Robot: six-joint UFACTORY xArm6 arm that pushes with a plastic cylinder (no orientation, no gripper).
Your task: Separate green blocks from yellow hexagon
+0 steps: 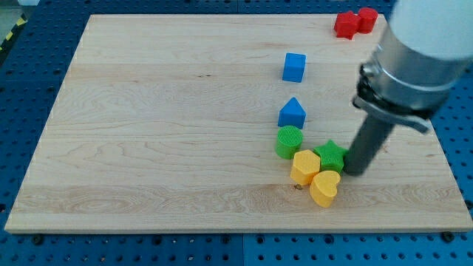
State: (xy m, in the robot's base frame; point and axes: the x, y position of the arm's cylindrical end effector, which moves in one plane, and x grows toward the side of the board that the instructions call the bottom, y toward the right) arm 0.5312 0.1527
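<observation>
On the pale wooden board (148,148), my tip (353,171) rests just right of the ribbed green star (330,155), which touches the yellow hexagon (304,166). The green cylinder (289,142) touches the hexagon's upper left; a yellow heart (324,188) sits below. It is a bare rod, nothing to clench

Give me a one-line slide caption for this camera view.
My tip presses at the green star from the view's right, with the green cylinder and yellow hexagon clustered alongside.

My tip (355,171) touching green star (330,156), beside yellow hexagon (304,166).
</observation>
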